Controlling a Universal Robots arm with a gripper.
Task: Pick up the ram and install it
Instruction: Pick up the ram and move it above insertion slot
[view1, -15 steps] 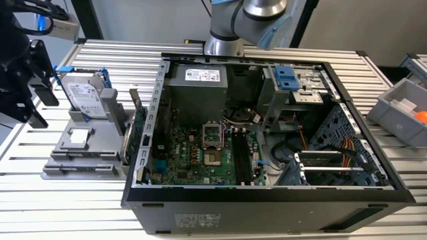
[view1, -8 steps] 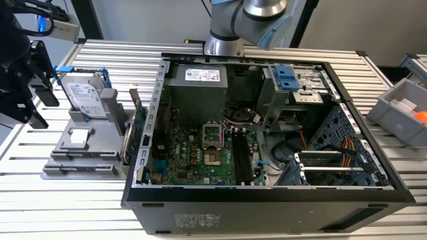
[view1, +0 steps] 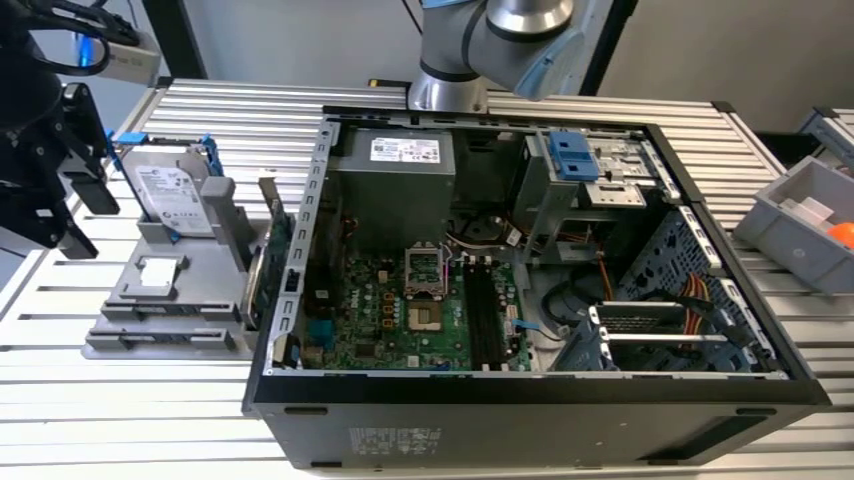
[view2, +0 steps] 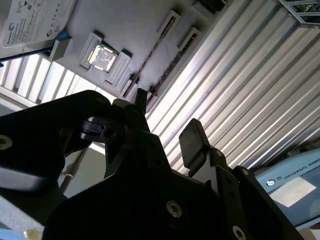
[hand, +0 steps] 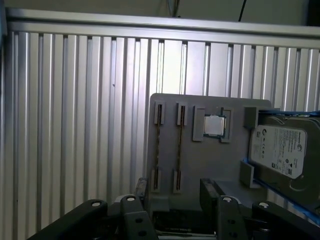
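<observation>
The ram shows as a thin dark edge standing in a long slot (hand: 179, 146) of the grey holder (hand: 200, 165). A second slot (hand: 157, 145) runs beside it. My gripper (hand: 175, 192) is open above the holder's near end. Its two black fingers (hand: 207, 190) stand apart with nothing between them, roughly in line with the ram's slot. In the second wrist view the gripper (view2: 167, 122) is open too, with the slots (view2: 167, 62) beyond it. In the exterior view the gripper (view1: 80, 195) hangs at the exterior view's left, beside the holder (view1: 174, 310).
A silver hard drive (view1: 174, 195) in a blue frame and a small square chip (hand: 214, 125) sit on the holder. A green card (view1: 260, 270) stands beside the open computer case (view1: 534, 390), whose motherboard (view1: 400, 320) lies exposed. A grey bin (view1: 807, 225) is at the right.
</observation>
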